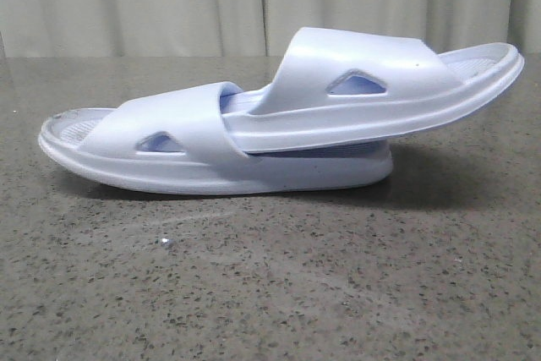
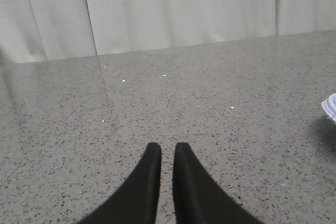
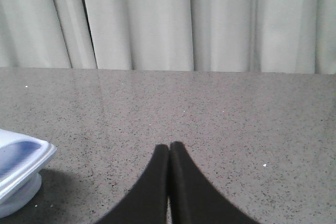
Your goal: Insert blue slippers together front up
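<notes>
You see the blue slippers [image 1: 279, 120] nested mid-bench: the upper slipper [image 1: 380, 90] has its heel pushed under the strap of the lower slipper [image 1: 169, 141], its front raised toward the right edge. Your left hand [image 2: 167, 153] is narrowly parted, holding nothing; your right hand [image 3: 169, 150] is pressed closed, holding nothing.

Speckled grey stone tabletop [image 1: 279, 293] before pale pleated curtains [image 1: 169, 2].

I seem to work in a plain test room: a speckled grey stone tabletop [image 1: 270, 293] with pleated pale curtains [image 1: 169, 2] hung at twelve o'clock.
</notes>
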